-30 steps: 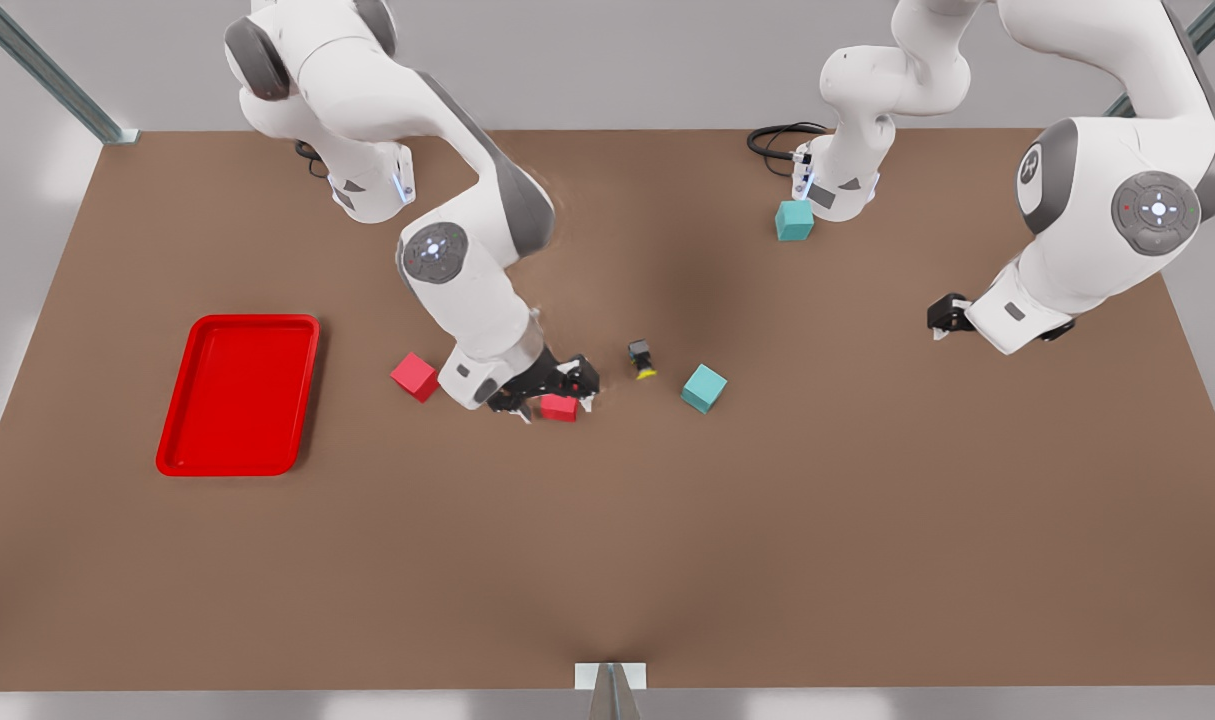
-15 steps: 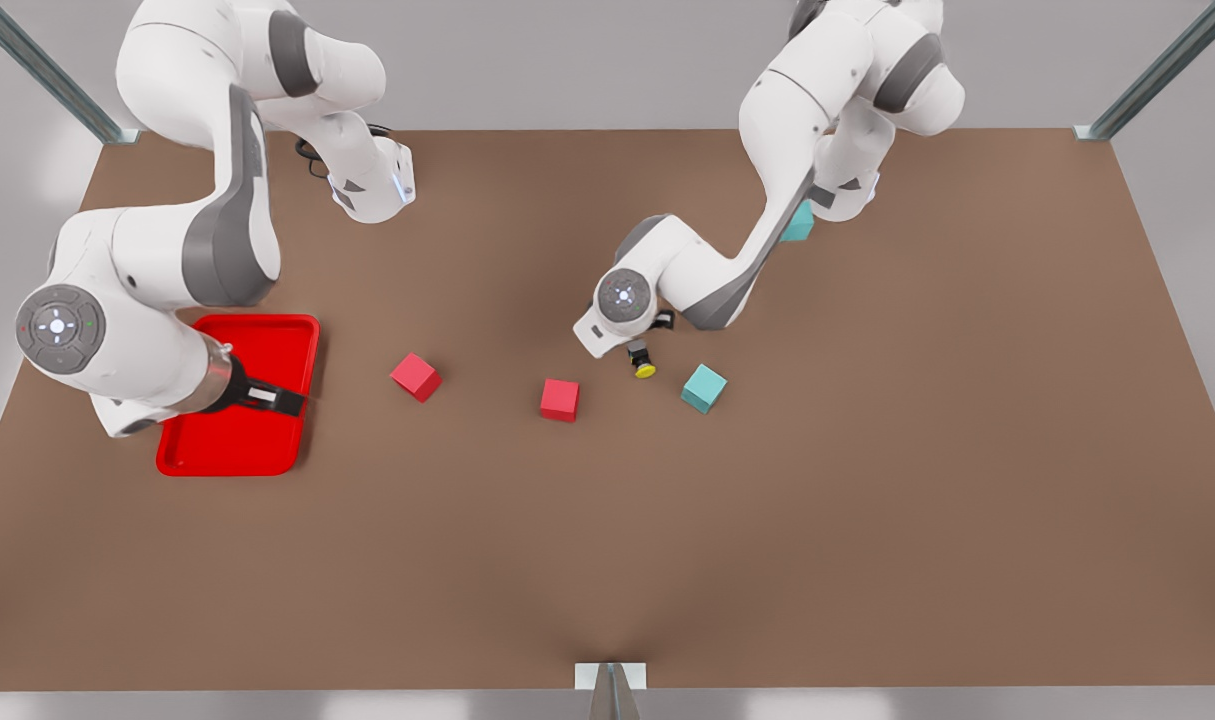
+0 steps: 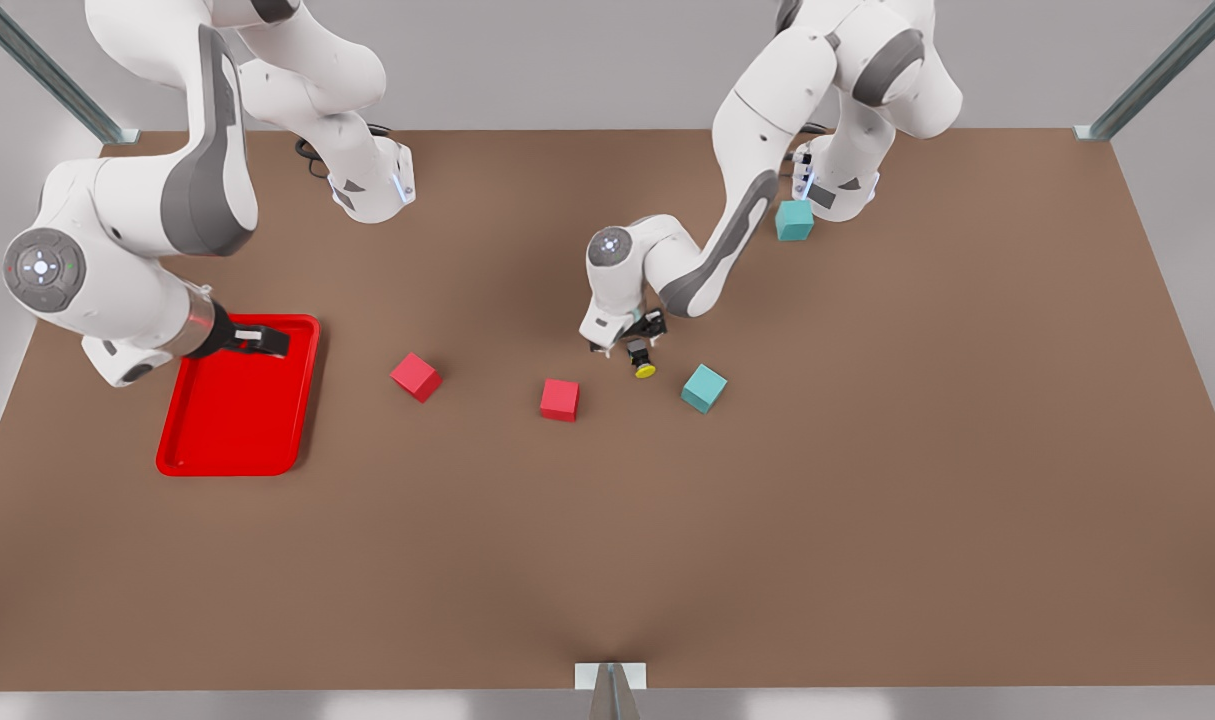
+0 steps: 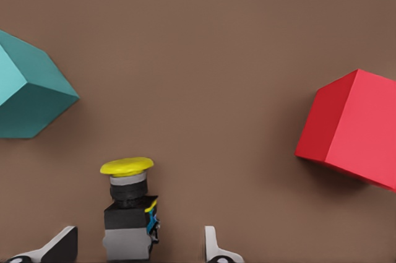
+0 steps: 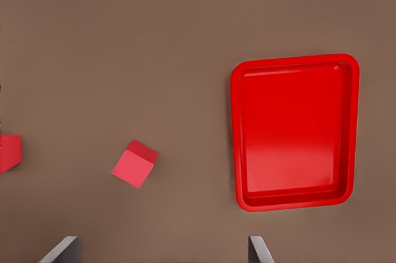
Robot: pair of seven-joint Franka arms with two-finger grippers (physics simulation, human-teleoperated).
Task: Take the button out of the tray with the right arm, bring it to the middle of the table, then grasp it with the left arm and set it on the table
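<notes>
Front view: button (image 3: 642, 359) lying on the table (image 3: 867, 480), long axis running from dark body to yellow cap, cap toward the near edge. Left gripper (image 3: 635, 334) low over the body end, fingers spread, nothing gripped; contact hard to judge. Red cube (image 3: 559, 399) to the front view's left of that gripper, teal cube (image 3: 704, 387) to its right, both apart from the button. Right gripper (image 3: 257, 341) above the tray's (image 3: 182, 440) far end, holding nothing.

Left wrist view: button (image 4: 130, 210) between the two fingertips (image 4: 59, 247), gaps on both sides, cap pointing away from the gripper. Teal cube (image 4: 28, 90) and red cube (image 4: 352, 128) farther ahead, neither blocking.

Right wrist view: fingertips (image 5: 65, 250) wide apart, unloaded; tray (image 5: 238, 139) ahead, another red cube (image 5: 135, 163) beside it.
</notes>
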